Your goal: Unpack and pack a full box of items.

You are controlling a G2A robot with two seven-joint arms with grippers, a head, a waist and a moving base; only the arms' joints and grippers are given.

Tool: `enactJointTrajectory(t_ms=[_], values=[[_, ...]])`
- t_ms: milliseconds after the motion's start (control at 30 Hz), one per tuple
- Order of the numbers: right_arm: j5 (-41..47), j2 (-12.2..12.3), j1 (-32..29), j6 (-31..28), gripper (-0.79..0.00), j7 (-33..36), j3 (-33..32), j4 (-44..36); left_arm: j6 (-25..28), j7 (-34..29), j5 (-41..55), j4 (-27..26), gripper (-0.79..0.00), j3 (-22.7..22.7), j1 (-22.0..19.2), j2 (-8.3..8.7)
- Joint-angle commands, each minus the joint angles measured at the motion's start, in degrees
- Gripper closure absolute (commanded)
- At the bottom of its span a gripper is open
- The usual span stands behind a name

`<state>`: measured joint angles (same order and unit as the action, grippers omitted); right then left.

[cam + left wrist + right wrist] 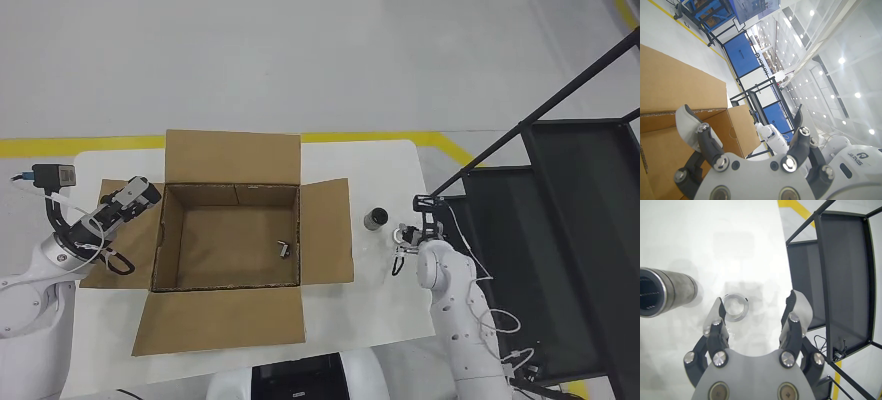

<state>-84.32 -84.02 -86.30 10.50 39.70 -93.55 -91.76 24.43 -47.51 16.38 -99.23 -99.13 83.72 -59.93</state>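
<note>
From above, I see a small part by the box's right wall; my right wrist camera adds a ring beside the cylinder. Fingers stand apart on left gripper and right gripper.

The top camera looks straight down on the worktop. The left wrist camera, close behind its claw, tilts seemingly ceilingward past the box. The right wrist camera faces down at the cylinder. The top view shares both.
</note>
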Motion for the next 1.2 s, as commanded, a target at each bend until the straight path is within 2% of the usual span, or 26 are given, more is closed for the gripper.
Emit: enactJointTrajectory(t_ms=[0,100,200,367,567,833,1033,1167], values=[[-0.2,0.2,-2.2,-0.1,-0.785,0.6,-1.2,-5.8,0.0,0.0,0.0,0.0,-0.785,0.0,0.0,0.00],[2.0,0.3,-5.0,-0.5,-0.785,1.2,-2.6,-13.4,0.0,0.0,0.0,0.0,-0.785,0.0,0.0,0.00],[12.9,0.0,-6.8,-1.7,-0.785,3.2,-3.6,-20.4,0.0,0.0,0.0,0.0,-0.785,0.0,0.0,0.00],[30.0,0.1,-9.3,-10.4,-0.785,4.1,-4.8,-31.0,0.0,0.0,0.0,0.0,-0.785,0.0,0.0,0.00],[39.7,0.6,-10.6,-18.9,-0.785,9.2,-0.3,-37.8,0.0,0.0,0.0,0.0,-0.785,0.0,0.0,0.00],[37.9,1.2,-6.1,-21.8,-0.785,18.9,14.1,-36.0,0.0,0.0,0.0,0.0,-0.785,0.0,0.0,0.00],[32.7,0.9,1.0,-18.9,-0.785,16.6,23.4,-27.8,0.0,0.0,0.0,0.0,-0.785,0.0,0.0,0.00],[32.6,0.8,2.4,-18.2,-0.785,16.3,24.3,-26.2,0.0,0.0,0.0,0.0,-0.785,0.0,0.0,0.00]])
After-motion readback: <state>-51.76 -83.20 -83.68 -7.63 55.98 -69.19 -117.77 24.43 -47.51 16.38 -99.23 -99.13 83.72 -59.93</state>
